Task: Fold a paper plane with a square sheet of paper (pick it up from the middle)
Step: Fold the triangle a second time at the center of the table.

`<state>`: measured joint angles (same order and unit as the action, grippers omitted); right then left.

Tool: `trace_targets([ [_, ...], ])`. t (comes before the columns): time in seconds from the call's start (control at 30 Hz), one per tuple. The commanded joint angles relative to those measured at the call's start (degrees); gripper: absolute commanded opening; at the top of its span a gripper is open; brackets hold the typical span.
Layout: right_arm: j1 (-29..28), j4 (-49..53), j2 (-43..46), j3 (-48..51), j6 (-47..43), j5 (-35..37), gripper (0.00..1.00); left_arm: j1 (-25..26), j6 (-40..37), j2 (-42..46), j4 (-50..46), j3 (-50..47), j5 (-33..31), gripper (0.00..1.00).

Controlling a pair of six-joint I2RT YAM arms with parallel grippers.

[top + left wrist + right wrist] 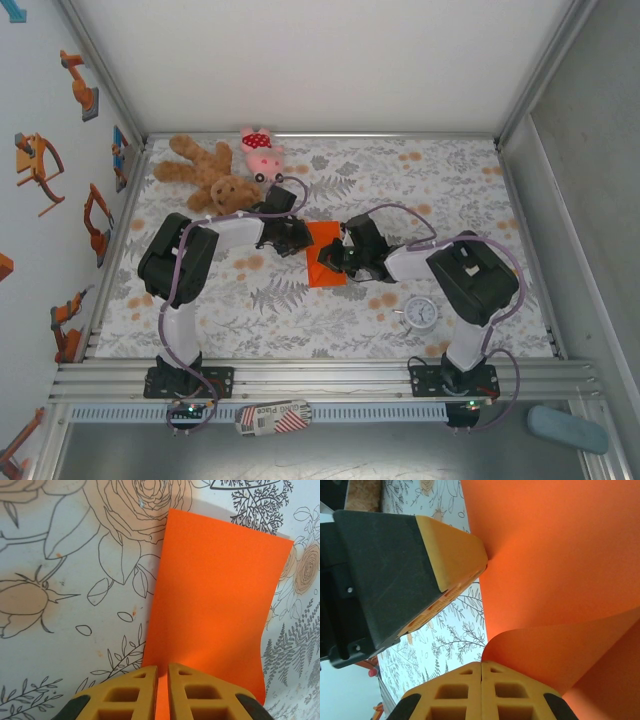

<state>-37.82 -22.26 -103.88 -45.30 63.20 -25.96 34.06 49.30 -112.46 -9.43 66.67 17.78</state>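
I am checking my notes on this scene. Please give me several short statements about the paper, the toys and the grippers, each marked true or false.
1. The square sheet of paper is orange. True.
2. The clock rests on the paper. False: it stands apart from it, nearer the right arm.
3. The teddy bear lies next to the pink pig. True.
4. The right gripper is wide open. False: its fingers are shut on the curled paper.

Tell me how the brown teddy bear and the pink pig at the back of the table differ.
The teddy bear is brown; the pig is pink with red on top. The teddy bear is larger than the pig. The teddy bear sprawls with limbs spread; the pig is compact. Both are plush toys, side by side at the table's far edge.
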Motion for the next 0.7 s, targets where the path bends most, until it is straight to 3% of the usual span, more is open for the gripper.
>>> trace_targets([
  [0.0, -0.5, -2.0, -0.8, -1.9, 0.3, 0.3, 0.0, 0.4, 0.4, -2.8, -4.7, 0.1, -1.8, 0.15],
  [0.67, -0.4, 2.6, -2.3, -3.9, 0.1, 3.9, 0.0, 0.5, 0.4, -2.9, -5.3, 0.8, -1.2, 0.14],
])
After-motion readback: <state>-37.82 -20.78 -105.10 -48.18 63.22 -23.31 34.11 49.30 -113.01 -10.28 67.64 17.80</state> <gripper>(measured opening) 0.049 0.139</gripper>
